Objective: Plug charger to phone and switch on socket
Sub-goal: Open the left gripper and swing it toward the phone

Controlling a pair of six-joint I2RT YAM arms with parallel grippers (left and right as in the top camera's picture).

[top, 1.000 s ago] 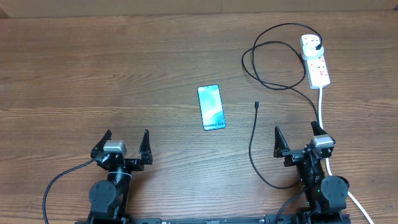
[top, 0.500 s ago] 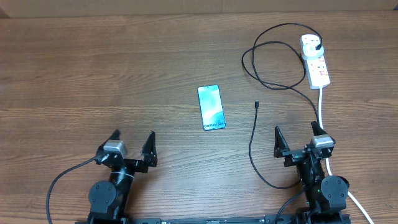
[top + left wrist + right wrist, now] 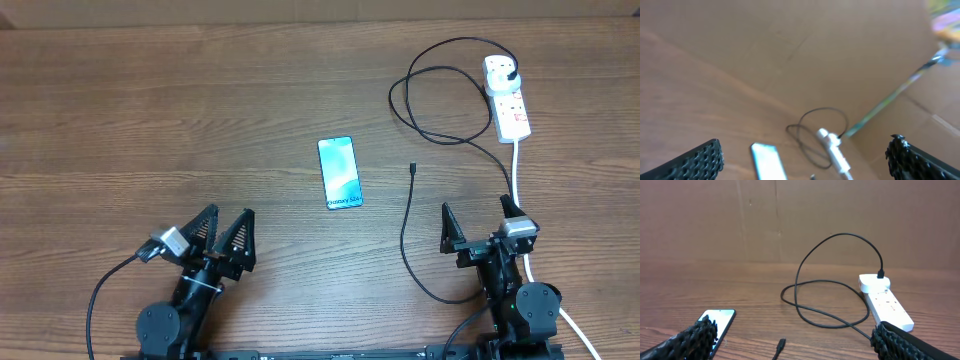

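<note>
The phone [image 3: 339,172] lies flat mid-table, light blue screen up; it also shows in the right wrist view [image 3: 719,322] and blurred in the left wrist view [image 3: 767,161]. The charger cable [image 3: 404,225] loops across the right side, its connector tip [image 3: 412,168] lying free right of the phone, also seen in the right wrist view [image 3: 779,345]. Its black plug [image 3: 512,73] sits in the white socket strip [image 3: 506,99], which also shows in the right wrist view [image 3: 886,301]. My left gripper [image 3: 226,238] is open and empty, turned toward the phone. My right gripper [image 3: 478,226] is open and empty near the cable.
The socket strip's thick white lead [image 3: 520,180] runs down the right side past my right arm. A brown cardboard wall [image 3: 790,215] stands behind the wooden table [image 3: 150,120].
My left gripper has swung right and tilted, its fingers now pointing toward the phone. The right arm, phone and cable have not moved.
</note>
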